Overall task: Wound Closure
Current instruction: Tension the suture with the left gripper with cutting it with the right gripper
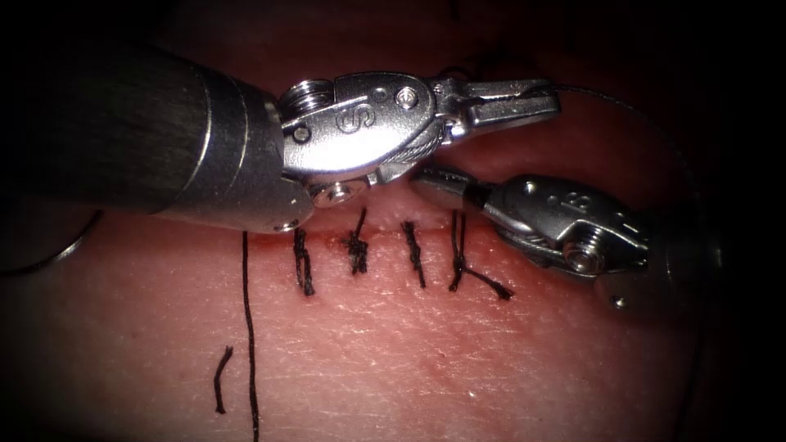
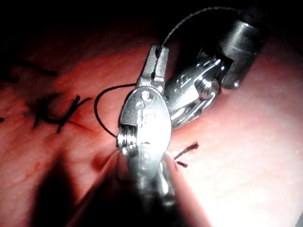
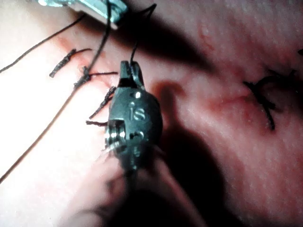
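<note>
Endoscope view: illumination concentrated centrally; heavy vignetting darkens all edges, deepest on the right side. Specular glare on the left tool wrist. Wrist views: tissue overexposed in patches, hard tool shadows, near shafts out of focus.

dark surround, one bright spotlight
</note>
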Controlling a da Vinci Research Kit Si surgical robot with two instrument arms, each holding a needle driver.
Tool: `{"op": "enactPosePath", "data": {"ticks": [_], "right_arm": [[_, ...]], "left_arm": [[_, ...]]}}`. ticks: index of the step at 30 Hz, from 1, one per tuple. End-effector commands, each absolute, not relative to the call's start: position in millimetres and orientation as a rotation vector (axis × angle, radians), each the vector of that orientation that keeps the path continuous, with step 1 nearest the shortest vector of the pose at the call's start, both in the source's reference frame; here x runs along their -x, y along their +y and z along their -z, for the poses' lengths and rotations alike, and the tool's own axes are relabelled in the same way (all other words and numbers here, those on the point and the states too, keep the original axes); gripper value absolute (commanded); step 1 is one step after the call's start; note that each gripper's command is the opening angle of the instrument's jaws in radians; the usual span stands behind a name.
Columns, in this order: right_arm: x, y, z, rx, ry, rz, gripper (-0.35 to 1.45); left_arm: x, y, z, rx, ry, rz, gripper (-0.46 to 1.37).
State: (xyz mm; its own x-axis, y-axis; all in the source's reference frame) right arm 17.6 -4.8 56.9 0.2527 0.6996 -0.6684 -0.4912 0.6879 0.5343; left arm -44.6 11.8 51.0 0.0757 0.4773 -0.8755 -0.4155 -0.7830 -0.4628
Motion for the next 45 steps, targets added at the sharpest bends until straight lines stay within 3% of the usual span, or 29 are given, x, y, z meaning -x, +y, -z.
{"op": "enactPosePath", "data": {"ticks": [1, 11, 12, 13, 14, 15, 18, 20, 26, 45], "right_arm": [[-17.6, -4.9, -56.8, -0.233, 1.032, -0.82, -0.35], [-17.6, -4.8, -56.7, -0.233, 1.032, -0.821, -0.35], [-17.6, -4.8, -56.7, -0.233, 1.032, -0.821, -0.28], [-17.6, -4.8, -56.8, -0.233, 1.032, -0.821, 0.1], [-17.6, -4.8, -56.8, -0.233, 1.032, -0.821, 0.31], [-17.5, -4.8, -56.8, -0.233, 1.032, -0.821, 0.4], [-17.6, -4.6, -56.8, -0.233, 1.031, -0.822, 1.06], [-17.5, -4.5, -56.9, -0.223, 1.024, -0.83, 1.27], [-17.5, -4.5, -56.9, -0.233, 1.024, -0.845, 1.34], [-17.0, -7.4, -57.6, -0.221, 1.029, -0.824, 1.27]], "left_arm": [[44.7, 11.8, -51.0, 1.718, -0.064, -1.778, -0.35], [44.7, 12.2, -50.8, 1.719, -0.063, -1.779, -0.35], [44.7, 12.2, -50.8, 1.721, -0.058, -1.783, -0.35], [44.7, 12.3, -50.8, 1.721, -0.058, -1.783, -0.35], [44.7, 12.3, -50.8, 1.722, -0.059, -1.783, -0.35], [44.7, 12.3, -50.8, 1.722, -0.059, -1.783, -0.35], [44.7, 12.4, -50.7, 1.722, -0.059, -1.783, -0.35], [44.7, 12.3, -50.7, 1.726, -0.064, -1.783, -0.35], [44.6, 12.5, -50.7, 1.729, -0.061, -1.787, -0.35], [44.3, 13.4, -49.4, 1.733, -0.069, -1.791, -0.35]]}}
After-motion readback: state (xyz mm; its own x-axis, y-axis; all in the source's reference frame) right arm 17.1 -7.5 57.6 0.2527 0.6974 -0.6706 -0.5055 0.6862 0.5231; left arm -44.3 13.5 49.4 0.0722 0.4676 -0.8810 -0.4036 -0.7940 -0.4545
